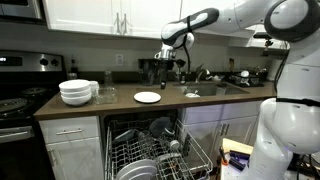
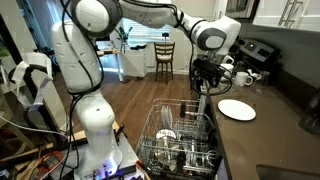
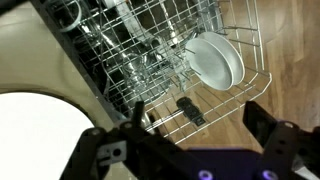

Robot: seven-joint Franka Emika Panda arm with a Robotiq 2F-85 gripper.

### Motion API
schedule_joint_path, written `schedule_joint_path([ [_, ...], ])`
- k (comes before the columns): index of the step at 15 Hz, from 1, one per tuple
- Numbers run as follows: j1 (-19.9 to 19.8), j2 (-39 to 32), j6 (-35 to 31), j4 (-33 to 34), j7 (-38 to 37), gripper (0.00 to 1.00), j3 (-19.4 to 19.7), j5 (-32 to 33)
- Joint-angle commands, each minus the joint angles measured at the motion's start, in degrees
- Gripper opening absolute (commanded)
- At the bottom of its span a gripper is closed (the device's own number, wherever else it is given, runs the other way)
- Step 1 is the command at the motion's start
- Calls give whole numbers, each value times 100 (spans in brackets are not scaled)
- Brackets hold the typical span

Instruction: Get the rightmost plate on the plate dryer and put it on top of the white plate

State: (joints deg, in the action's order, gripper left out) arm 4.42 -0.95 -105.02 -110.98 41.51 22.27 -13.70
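Observation:
The plate dryer is a grey wire rack pulled out below the counter, seen in both exterior views (image 1: pixel 150 150) (image 2: pixel 180 140) and in the wrist view (image 3: pixel 130 60). A white plate (image 3: pixel 215 60) stands on edge in it; it also shows in an exterior view (image 2: pixel 167 121). The small flat white plate lies on the counter (image 1: pixel 147 97) (image 2: pixel 236 109) and fills the wrist view's lower left corner (image 3: pixel 30 130). My gripper (image 1: pixel 167 66) (image 2: pixel 205 76) (image 3: pixel 190 140) hangs above the counter edge, between the flat plate and the rack. It is open and empty.
A stack of deep white bowls (image 1: pixel 77 92) and a glass (image 1: pixel 107 93) stand on the counter beside a stove (image 1: pixel 15 100). A sink (image 1: pixel 205 90) lies further along the counter. The robot's white base (image 1: pixel 285 135) stands next to the rack. Mugs (image 2: pixel 245 77) sit on the counter.

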Motion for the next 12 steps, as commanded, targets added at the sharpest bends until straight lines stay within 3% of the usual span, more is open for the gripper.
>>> schedule_joint_path([
  [1, -556, -1342, 1057, 1413, 388, 100, -799, -181],
  [5, -790, -2257, 1499, 2467, 21, 100, -1492, 323],
  [12, -666, -2853, 577, 2880, -603, 100, -1973, 1302],
])
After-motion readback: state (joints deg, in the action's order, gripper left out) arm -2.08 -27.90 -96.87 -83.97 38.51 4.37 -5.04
